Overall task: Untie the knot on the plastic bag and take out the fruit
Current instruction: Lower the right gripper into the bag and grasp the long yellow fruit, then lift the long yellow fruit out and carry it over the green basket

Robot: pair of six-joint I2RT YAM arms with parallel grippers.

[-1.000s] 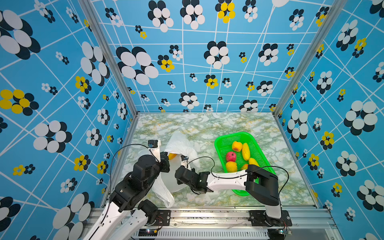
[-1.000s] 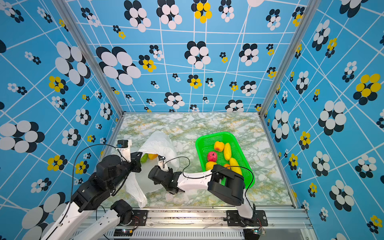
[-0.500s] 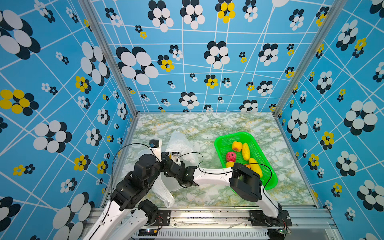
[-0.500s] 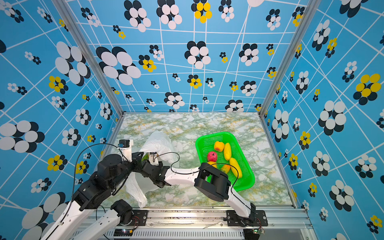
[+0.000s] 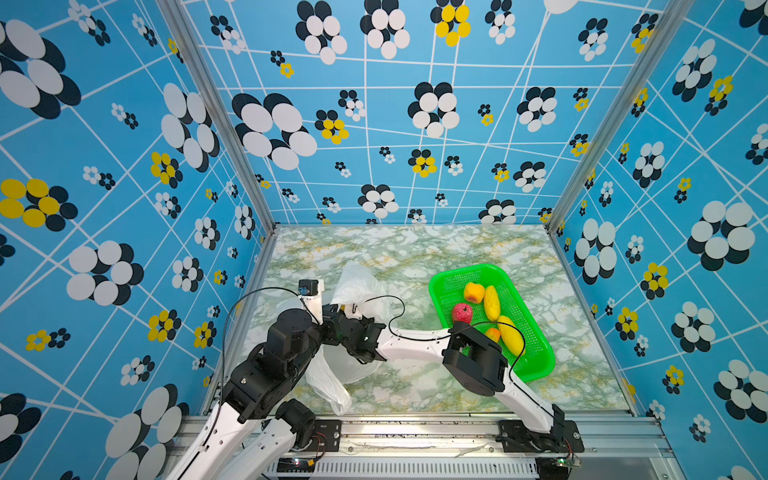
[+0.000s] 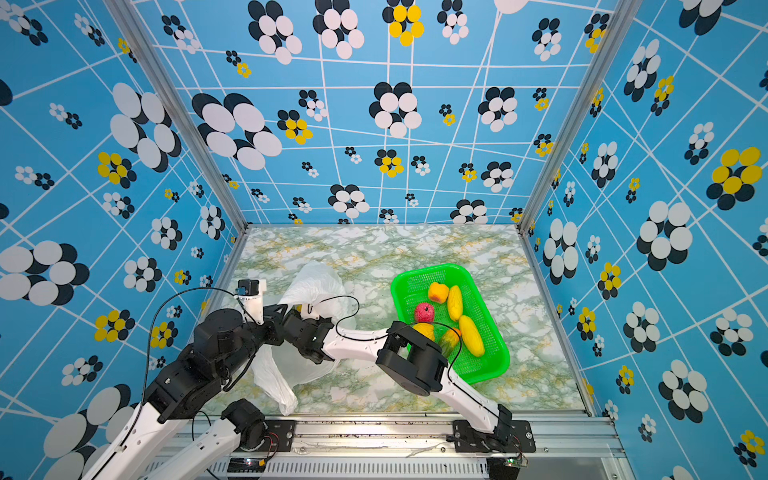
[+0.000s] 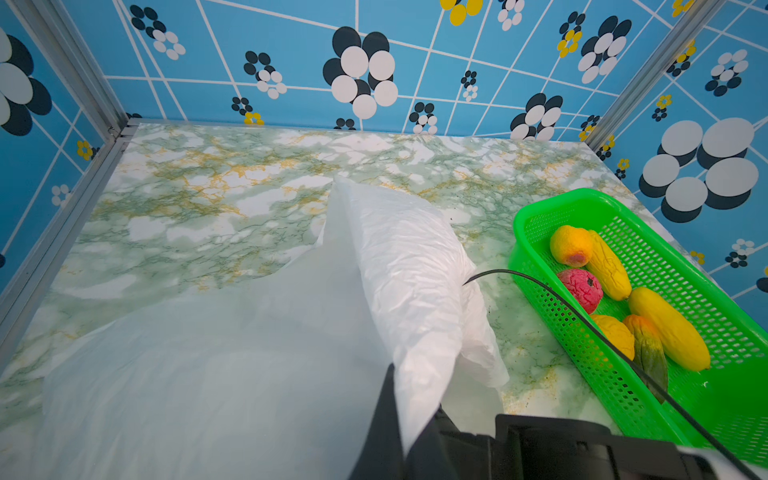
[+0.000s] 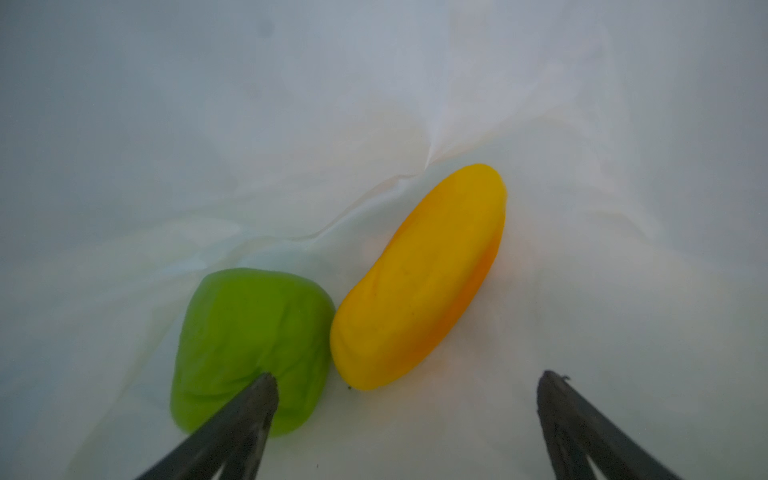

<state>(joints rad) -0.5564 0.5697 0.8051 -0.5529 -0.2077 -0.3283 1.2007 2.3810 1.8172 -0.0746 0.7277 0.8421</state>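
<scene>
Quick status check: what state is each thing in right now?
plastic bag: open, edge lifted
left gripper: shut on the plastic bag's edge
right gripper: open, empty, inside the bag
green fruit: loose in the bag
yellow fruit: loose in the bag
green basket: holds six fruits

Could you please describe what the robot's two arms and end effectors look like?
The left arm and right arm share white links and bulky black joint housings. Thin black cables loop along both. The right end effector has slim, dark, tapering fingers.
</scene>
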